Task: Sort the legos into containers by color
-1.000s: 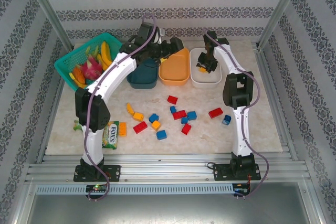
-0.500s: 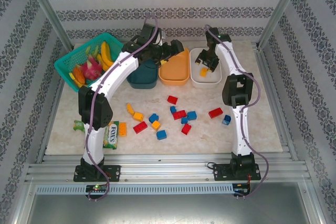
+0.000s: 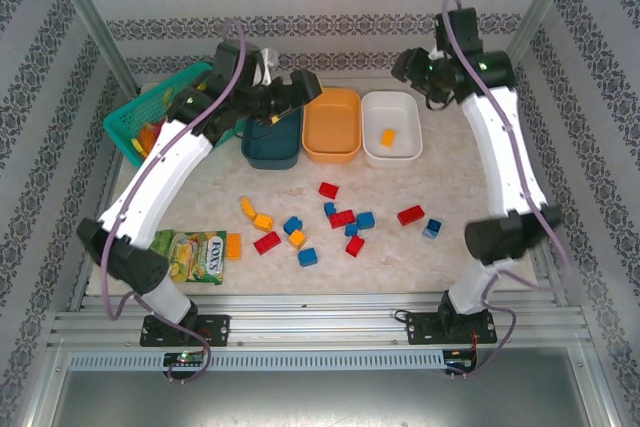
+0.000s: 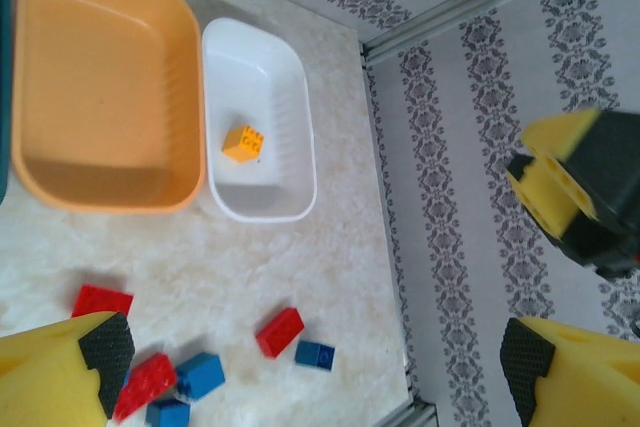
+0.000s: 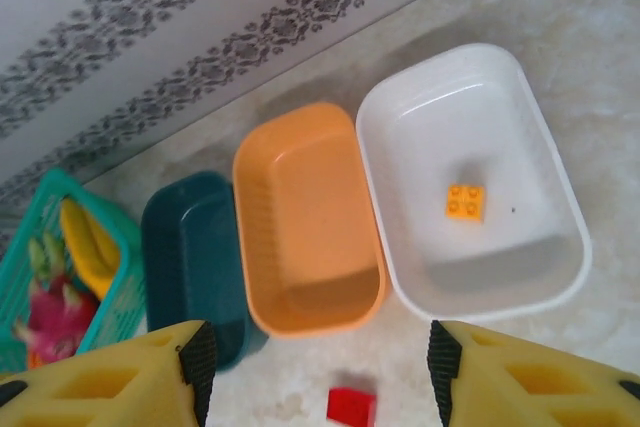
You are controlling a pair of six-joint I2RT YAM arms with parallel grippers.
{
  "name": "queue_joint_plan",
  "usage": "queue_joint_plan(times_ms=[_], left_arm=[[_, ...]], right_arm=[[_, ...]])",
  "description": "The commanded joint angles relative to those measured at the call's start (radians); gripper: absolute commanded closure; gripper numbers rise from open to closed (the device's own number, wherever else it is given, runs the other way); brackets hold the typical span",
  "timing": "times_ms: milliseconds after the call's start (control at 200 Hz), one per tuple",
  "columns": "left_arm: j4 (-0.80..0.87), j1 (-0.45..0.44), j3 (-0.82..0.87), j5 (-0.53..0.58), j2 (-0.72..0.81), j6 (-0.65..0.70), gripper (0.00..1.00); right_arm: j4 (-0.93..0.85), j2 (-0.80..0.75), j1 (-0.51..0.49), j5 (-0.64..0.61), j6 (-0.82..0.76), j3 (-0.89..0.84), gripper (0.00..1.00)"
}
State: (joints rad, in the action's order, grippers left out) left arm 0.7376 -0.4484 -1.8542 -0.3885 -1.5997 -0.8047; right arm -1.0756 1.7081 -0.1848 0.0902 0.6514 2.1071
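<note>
Alone on the glossy floor of the white bin [image 3: 400,115] sits one orange-yellow lego [image 3: 388,136], a chunky square brick with round studs on top. The white bin is a shallow rounded rectangle of smooth plastic. Just to its left is the orange bin [image 3: 332,125], the same shape with fine ribs on its inner walls, and next in the row is the teal bin [image 3: 270,147]. The teal bin's far end is hidden behind the left gripper [image 3: 295,92] in the top view, and its inside is too dark in the right wrist view to read. The other legos [image 3: 342,218], red, blue and orange-yellow, lie scattered on the pale marble-patterned table [image 3: 480,187], well apart from the bins. The left gripper's yellow, black-padded fingers [image 4: 60,367] are spread wide with nothing between them. The right gripper [image 3: 415,67] hangs near the white bin's far end, jaws likewise apart and bare. A green mesh basket [image 3: 130,112] of toy fruit, partly covered by the left arm, stands left of the teal bin.
</note>
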Motion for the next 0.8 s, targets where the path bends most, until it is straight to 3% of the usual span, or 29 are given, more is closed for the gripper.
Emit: queue_joint_plan(times_ms=[0, 210, 380, 595, 794], left_arm=[[0.054, 0.006, 0.128, -0.005, 0.078, 0.025, 0.03], [0.106, -0.013, 0.354, 0.017, 0.265, 0.020, 0.04], [0.148, -0.050, 0.543, 0.058, 0.387, -0.007, 0.05], [0.187, -0.134, 0.740, 0.150, 0.488, -0.056, 0.10], [0.176, -0.208, 0.874, 0.225, 0.488, 0.008, 0.17]], right_arm=[[-0.010, -0.120, -0.002, -0.046, -0.018, -0.213, 0.40], [-0.032, -0.409, -0.020, -0.011, -0.001, -0.558, 0.40], [-0.037, -0.576, -0.092, 0.009, 0.016, -0.759, 0.40], [0.009, -0.653, -0.287, 0.047, 0.067, -0.948, 0.41], [0.239, -0.710, -0.498, 0.142, 0.044, -1.153, 0.40]])
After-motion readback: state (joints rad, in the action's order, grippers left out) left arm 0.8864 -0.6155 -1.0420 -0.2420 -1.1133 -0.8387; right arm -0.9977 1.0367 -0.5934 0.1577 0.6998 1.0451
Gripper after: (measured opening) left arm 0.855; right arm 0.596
